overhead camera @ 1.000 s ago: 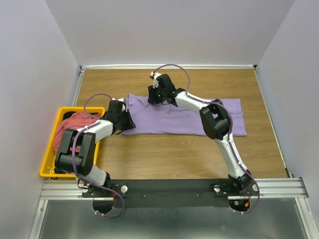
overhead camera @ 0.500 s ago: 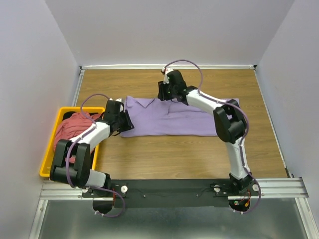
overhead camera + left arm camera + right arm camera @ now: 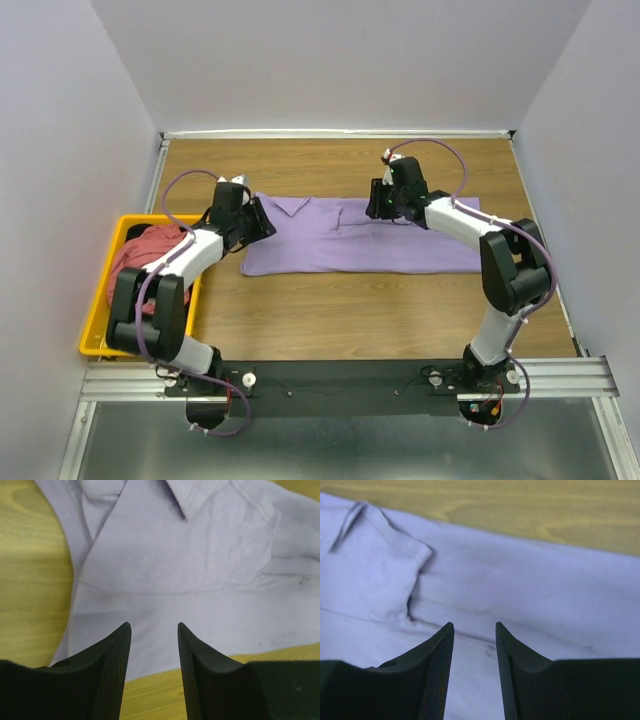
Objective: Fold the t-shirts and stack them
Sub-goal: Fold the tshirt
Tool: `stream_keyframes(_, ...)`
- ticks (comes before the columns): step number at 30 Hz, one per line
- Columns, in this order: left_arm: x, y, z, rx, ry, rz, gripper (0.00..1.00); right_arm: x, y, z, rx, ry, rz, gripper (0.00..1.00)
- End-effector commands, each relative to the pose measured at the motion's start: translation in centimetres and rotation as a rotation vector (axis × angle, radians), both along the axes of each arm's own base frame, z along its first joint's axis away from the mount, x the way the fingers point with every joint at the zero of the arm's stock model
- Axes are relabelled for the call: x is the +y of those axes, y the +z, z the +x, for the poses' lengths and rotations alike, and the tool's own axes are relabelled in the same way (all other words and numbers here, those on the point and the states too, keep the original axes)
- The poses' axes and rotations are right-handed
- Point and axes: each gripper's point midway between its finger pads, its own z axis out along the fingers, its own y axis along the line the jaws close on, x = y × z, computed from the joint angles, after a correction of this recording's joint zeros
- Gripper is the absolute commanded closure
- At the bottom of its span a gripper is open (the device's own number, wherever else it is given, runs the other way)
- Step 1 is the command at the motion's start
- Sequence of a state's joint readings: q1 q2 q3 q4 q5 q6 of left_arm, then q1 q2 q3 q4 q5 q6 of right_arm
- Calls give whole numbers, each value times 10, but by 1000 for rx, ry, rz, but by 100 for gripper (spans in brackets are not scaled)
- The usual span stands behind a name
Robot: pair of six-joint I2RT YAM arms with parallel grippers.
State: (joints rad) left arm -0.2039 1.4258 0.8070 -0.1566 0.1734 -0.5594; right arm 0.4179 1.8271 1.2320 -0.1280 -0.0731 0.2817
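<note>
Just changed: left tool (image 3: 154, 626) widened; right tool (image 3: 474, 625) slid toward 3 o'clock.
Tools: both spread, empty, over cloth.
Purple shirt (image 3: 340, 248): flat on surface (image 3: 350, 310), collar (image 3: 343, 207) at 9 o'clock.
Meaning: smoothing seems done, fold likely next.

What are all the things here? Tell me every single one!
lavender t-shirt: one, light purple, spread flat across the middle of the table
red-pink shirt: one, dusty red, bunched up in the bin
yellow bin: one, yellow, at the table's left edge
table: one, brown wood, under everything
left arm and right arm: two, white and black with purple cables, reaching in from the near edge
left gripper: one, black, open, over the purple shirt's left end
right gripper: one, black, open, over the purple shirt's far edge
</note>
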Motion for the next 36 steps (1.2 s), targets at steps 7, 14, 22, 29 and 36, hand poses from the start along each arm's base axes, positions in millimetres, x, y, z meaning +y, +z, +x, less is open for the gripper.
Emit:
stream_keyframes(7, -31, -7, 82, -17, 11, -123, 50, 3, 1, -30, 55, 13, 68, 53)
stream_keyframes(14, -46, -28, 104, 19, 2, -177, 55, 5, 3, -32, 55, 19, 87, 53)
stream_keyframes(22, -55, -32, 112, 22, -1, -201, 61, -2, -5, -40, 67, 8, 61, 53)
stream_keyframes(29, -63, -38, 114, 37, -16, -227, 85, -5, -6, -40, 63, 3, 50, 53)
stream_keyframes(36, -50, -22, 100, 47, -38, -189, 100, -8, -2, -40, 47, -1, 40, 53)
